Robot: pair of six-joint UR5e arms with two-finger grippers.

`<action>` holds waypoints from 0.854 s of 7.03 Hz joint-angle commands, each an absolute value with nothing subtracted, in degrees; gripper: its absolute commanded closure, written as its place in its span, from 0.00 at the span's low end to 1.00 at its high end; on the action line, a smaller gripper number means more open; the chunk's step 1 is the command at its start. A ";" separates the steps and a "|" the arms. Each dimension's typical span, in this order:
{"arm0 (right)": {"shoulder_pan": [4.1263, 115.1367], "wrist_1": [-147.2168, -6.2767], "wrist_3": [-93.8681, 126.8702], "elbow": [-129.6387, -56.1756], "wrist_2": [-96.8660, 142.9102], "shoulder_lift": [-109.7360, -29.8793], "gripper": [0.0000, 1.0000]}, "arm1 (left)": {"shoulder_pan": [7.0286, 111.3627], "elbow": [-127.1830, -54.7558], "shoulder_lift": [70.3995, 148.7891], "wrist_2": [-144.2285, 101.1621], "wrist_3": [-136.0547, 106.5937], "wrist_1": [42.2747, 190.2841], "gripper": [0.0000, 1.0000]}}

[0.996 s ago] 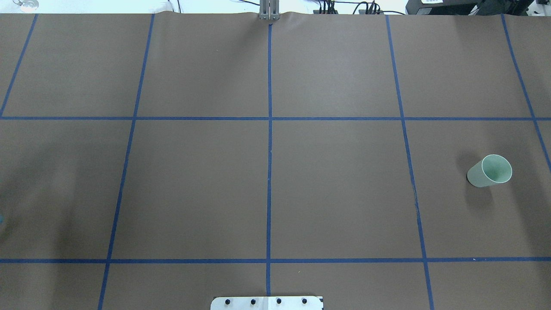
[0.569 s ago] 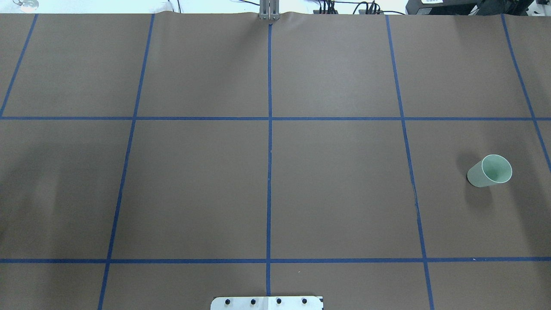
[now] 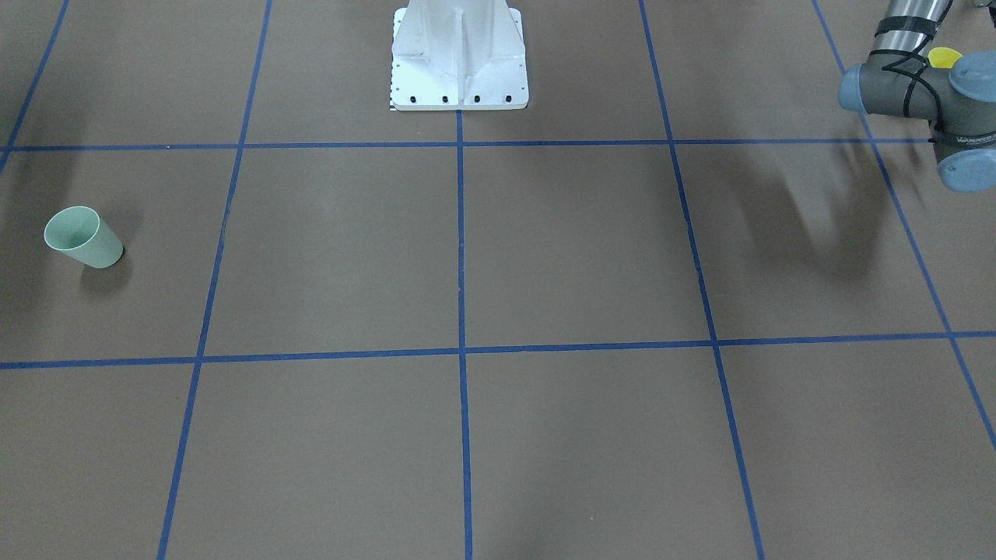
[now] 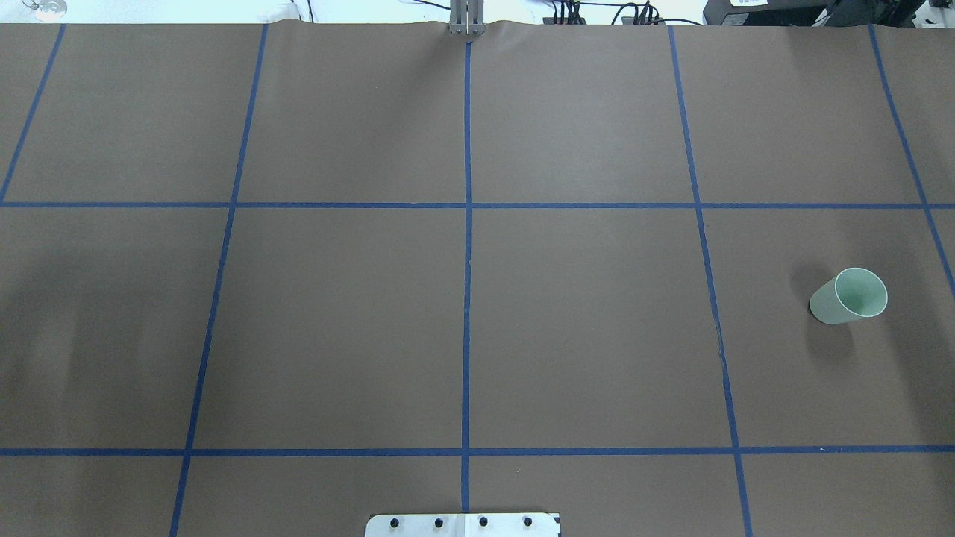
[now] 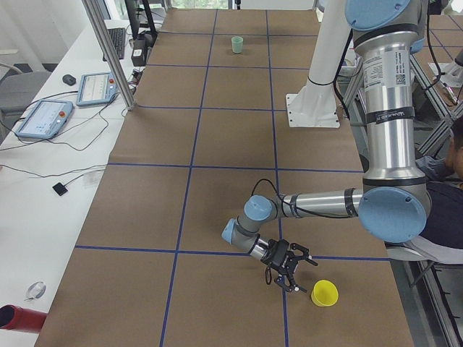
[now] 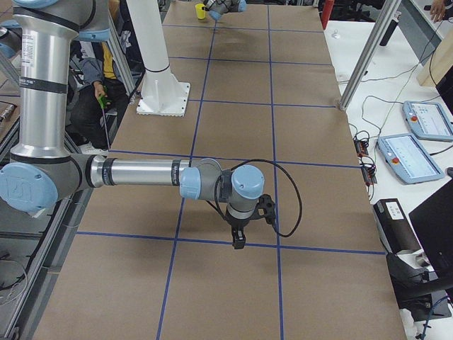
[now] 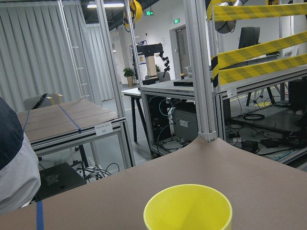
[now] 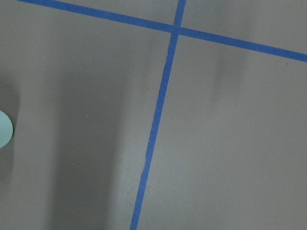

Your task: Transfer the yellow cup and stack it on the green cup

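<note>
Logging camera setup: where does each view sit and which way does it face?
Front-facing: across the table, facing the base; left arm shows.
Overhead: above and behind the base, looking down; only the base shows.
Exterior left: table end; left gripper near yellow cup.
Exterior right: opposite end; right gripper near.
Left wrist: low, at the yellow cup; no body.
Right wrist: down on blue tape; no body.
Shared: green cup, overhead and front-facing.

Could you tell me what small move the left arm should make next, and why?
Probably ease the left gripper toward the yellow cup: it stands upright just beside the gripper, ungrasped, while the green cup stands far over on the robot's right.
</note>
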State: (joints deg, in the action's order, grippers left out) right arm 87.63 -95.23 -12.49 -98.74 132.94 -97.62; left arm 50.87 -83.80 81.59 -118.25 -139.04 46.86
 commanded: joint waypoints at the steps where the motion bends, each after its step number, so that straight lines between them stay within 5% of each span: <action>1: 87.63 -95.10 -12.48 -98.70 132.98 -97.73 0.00 | 50.80 -83.24 81.56 -118.30 -139.48 49.21 0.00; 6: 87.63 -95.01 -12.48 -98.70 133.15 -97.65 0.00 | 50.45 -74.99 81.56 -121.36 -142.38 55.45 0.00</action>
State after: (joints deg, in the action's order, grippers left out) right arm 87.63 -95.01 -12.48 -98.70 133.06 -97.72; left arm 50.54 -76.99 81.52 -119.78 -141.58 54.35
